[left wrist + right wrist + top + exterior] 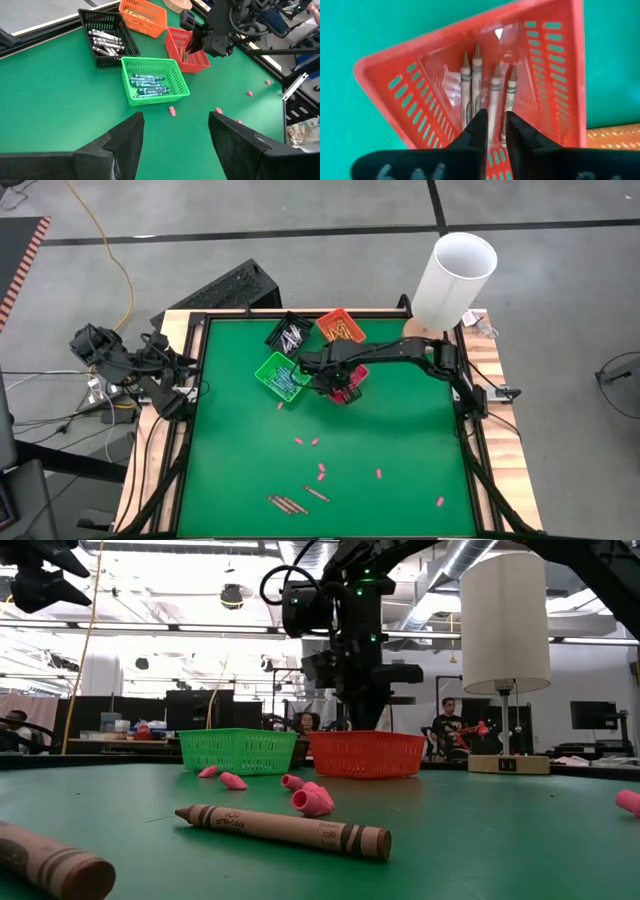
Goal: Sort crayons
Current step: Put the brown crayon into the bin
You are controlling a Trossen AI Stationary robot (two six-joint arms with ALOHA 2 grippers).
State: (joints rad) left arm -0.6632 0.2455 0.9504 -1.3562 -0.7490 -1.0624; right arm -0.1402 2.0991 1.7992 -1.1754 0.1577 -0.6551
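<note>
My right gripper (343, 384) reaches down into the red bin (356, 392), which holds several brown crayons (470, 90). In the right wrist view its fingers (495, 127) stand a narrow gap apart with one brown crayon (494, 92) seen at the gap. Loose brown crayons (287, 503) lie flat near the table's near edge and show up close in the low view (285, 828). The green bin (152, 82) holds blue/teal crayons, the black bin (106, 40) grey/white ones, and the orange bin (144, 15) yellow/orange ones. My left gripper (175, 117) is open and empty at the table's left edge. My right gripper is opening and holds no crayon between its two fingers. The fingers come from above, pointing down into the red bin. The crayons lie about parallel in the bin; I cannot tell whether the one seen at the gap rests on the bin's floor.
The four bins stand close together at the table's far middle. Small pink bits (320, 472) are scattered over the green mat (400, 510). A white lamp (455, 275) stands at the far right corner. People sit in the room beyond (447, 725).
</note>
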